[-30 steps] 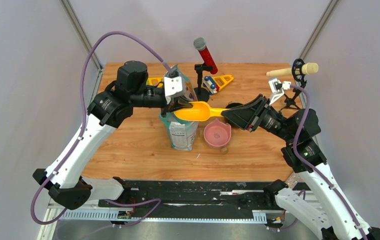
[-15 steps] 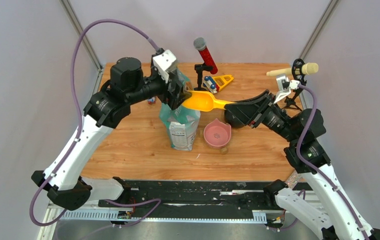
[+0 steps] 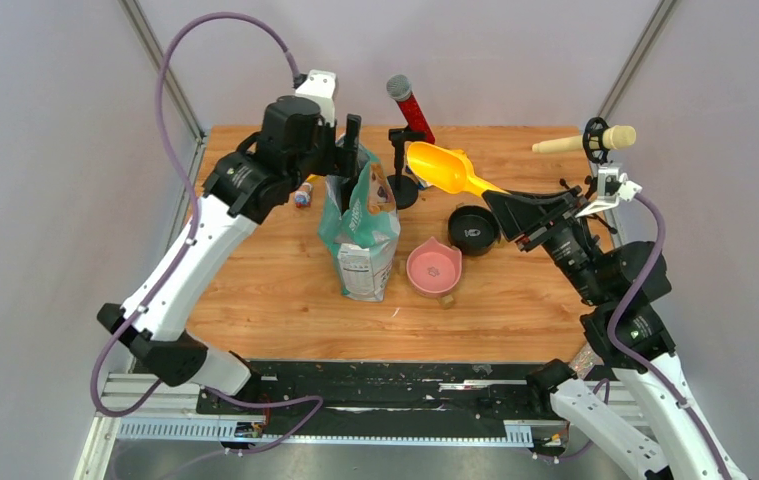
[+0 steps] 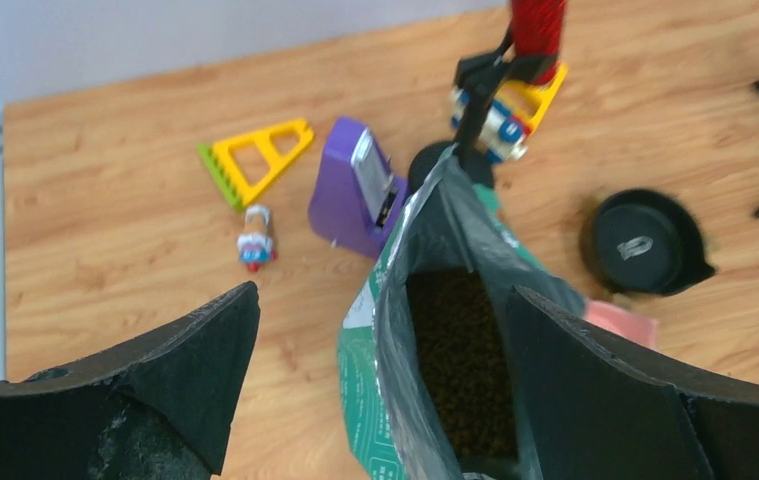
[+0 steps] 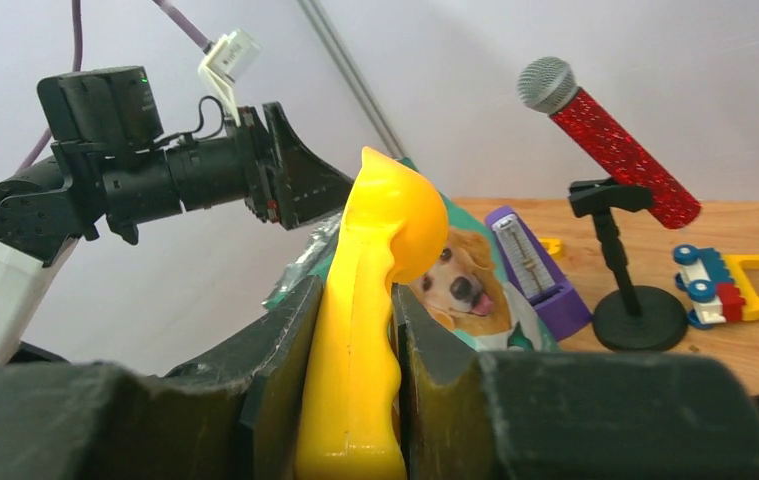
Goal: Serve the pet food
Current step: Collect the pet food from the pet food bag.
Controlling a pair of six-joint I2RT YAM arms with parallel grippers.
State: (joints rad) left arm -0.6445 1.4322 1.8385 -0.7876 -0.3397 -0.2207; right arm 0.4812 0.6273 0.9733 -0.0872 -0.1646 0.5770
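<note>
**Wooden table, open bag, scoop held aloft**

Pale grey walls close in a wooden table [image 3: 255, 290] on three sides. Upright near its middle stands a teal-green flexible bag [image 3: 360, 240] with a white label, its mouth open. The pet food [image 4: 460, 350], small brown kibble, lies inside it. Just right of the bag sits a round pink bowl [image 3: 433, 268] showing its pink floor. Behind the bowl is a round black dish [image 3: 473, 228] with a pale mark at its centre.

The left gripper [image 4: 383, 300] hangs over the bag, jaws spread wide with the mouth between them, holding nothing. The right gripper [image 5: 355, 340] is clamped on the handle of a yellow plastic scoop [image 3: 445, 167], which is lifted off the table. Whether anything lies in the scoop cannot be told.

Only the left wrist view looks down onto the kibble, and it shows a purple wedge-shaped device [image 4: 355, 190] just behind the bag. The right wrist view shows a dog's face printed on the bag.

A red glitter microphone on a black stand [image 3: 410, 108] and a yellow toy triangle [image 4: 255, 157] stand toward the far edge. Bare wood runs along the near edge and left of the bag.
</note>
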